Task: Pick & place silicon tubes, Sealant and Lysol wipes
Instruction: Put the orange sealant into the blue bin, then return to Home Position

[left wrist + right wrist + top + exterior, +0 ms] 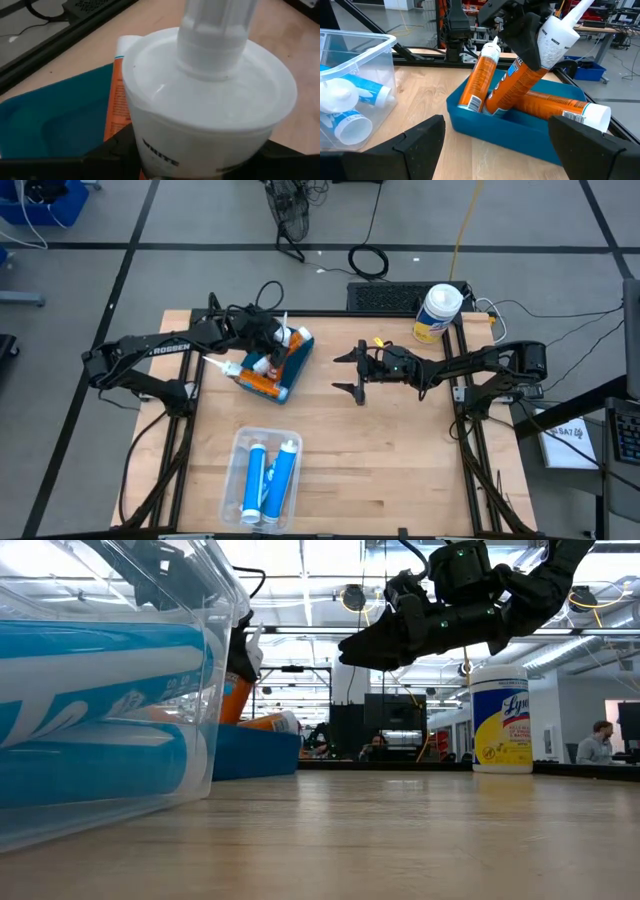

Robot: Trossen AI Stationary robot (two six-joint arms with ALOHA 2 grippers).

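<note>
My left gripper [262, 335] is over the blue tray [303, 348], shut on an orange sealant tube [520, 85] with a white nozzle end; this tube fills the left wrist view [210, 100]. Two more orange tubes are in the tray: one leans upright [476, 75] and one lies flat [570, 107]. My right gripper [352, 370] is open and empty above mid-table, facing the tray [520, 135]. The Lysol wipes canister [437, 313] stands upright at the table's far right edge and also shows in the low view [500, 720]. My left gripper pinches the orange tube's white upper end [150, 145], just below the nozzle, between its two fingers [527, 37]. The fingers come from above, slanting, and lie across the tube. The tube is tilted, and its lower end [492, 107] is down inside the blue tray.
A clear plastic bin [265, 480] near the front edge holds blue tubes [350, 125]; it fills the left of the low view [100, 690]. Bare wood lies between the tray, the bin and the right arm. A black frame edges the table.
</note>
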